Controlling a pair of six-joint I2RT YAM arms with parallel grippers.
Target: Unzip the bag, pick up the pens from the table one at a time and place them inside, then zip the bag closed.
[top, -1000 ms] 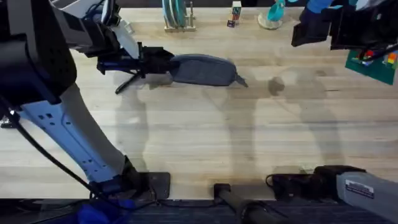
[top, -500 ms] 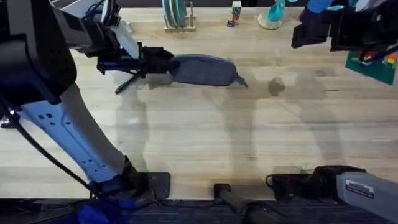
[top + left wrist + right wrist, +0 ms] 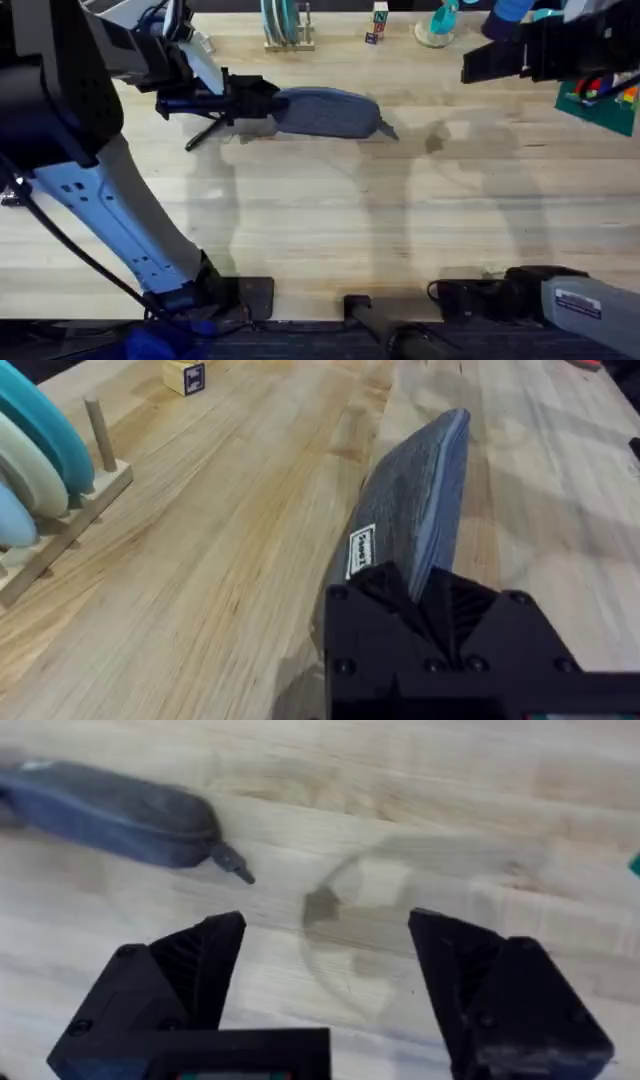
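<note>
Bag's held end raised off the counter (image 3: 320,230). Left gripper (image 3: 432,592), fingers clamped on bag's end; keep that hold firm. Right gripper (image 3: 325,965), fingers apart, well beyond the pull tab (image 3: 231,863): lower squarely, pinch, draw along zipper.

Pale wooden desk under soft, even light

The desk (image 3: 330,230) is made of long light planks with visible grain, and faint blurred shadows lie across its middle. Along its far edge stand a small wooden rack (image 3: 283,30) holding teal and white discs, a little printed cube (image 3: 378,20) and a teal object on a round base (image 3: 437,25). A green board (image 3: 600,105) sits at the far right edge.
</note>
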